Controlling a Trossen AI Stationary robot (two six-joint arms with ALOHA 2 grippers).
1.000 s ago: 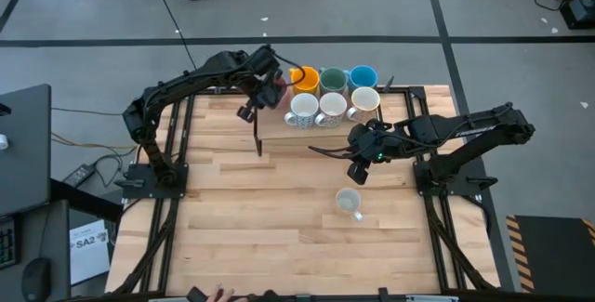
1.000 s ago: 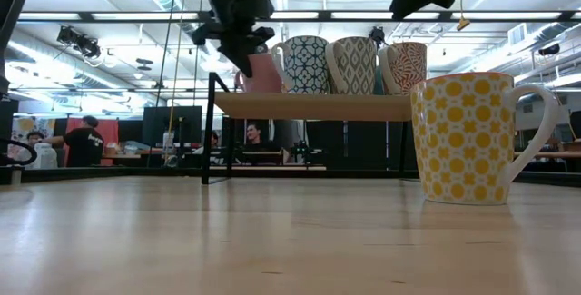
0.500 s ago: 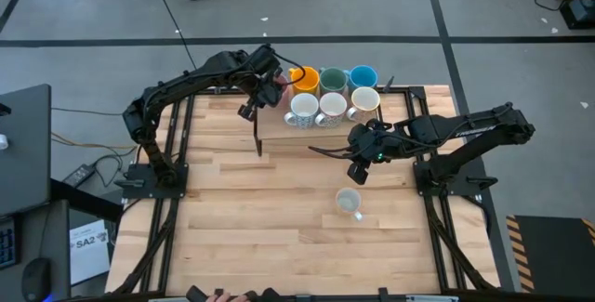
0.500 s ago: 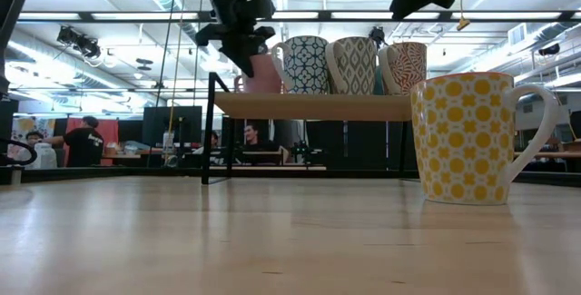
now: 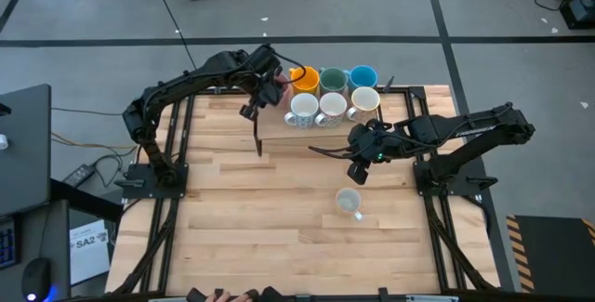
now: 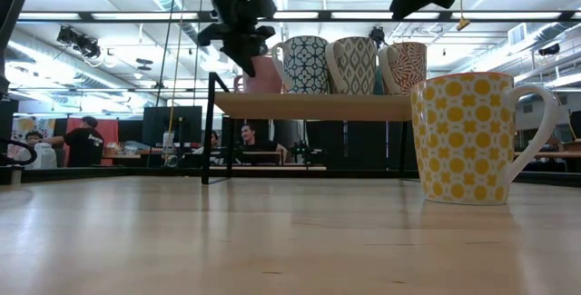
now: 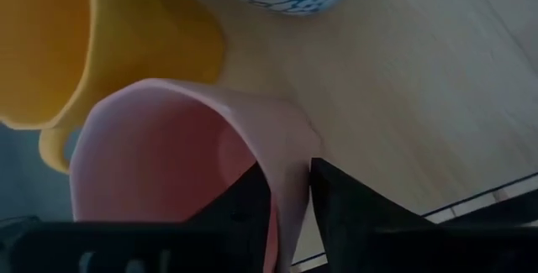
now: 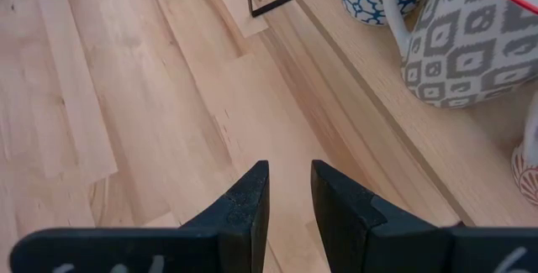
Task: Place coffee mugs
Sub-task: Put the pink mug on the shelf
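A pink mug (image 7: 168, 155) stands on its base at the left end of a raised wooden shelf (image 5: 316, 131), next to the orange mug (image 5: 305, 80). My left gripper (image 5: 270, 91) is at the pink mug from above, open, one finger on either side of its wall. A dark green mug (image 5: 333, 81), a blue mug (image 5: 363, 77) and three patterned mugs (image 5: 332, 108) also stand on the shelf. A yellow-patterned mug (image 5: 348, 201) stands on the table. My right gripper (image 8: 290, 185) hovers open above the table, before the shelf. My left gripper has one finger (image 7: 244, 210) inside the pink mug and the other finger outside it, astride the wall (image 7: 288, 193) below the rim. The fingers slant down from above. Whether they touch the wall, I cannot tell. The mug stands upright on the shelf.
The shelf stands on thin black legs (image 5: 257, 139) at the table's far side. In the low view the yellow-patterned mug (image 6: 472, 139) is close in front. Bare wooden table (image 5: 260, 218) lies toward the near edge. People sit in the room behind.
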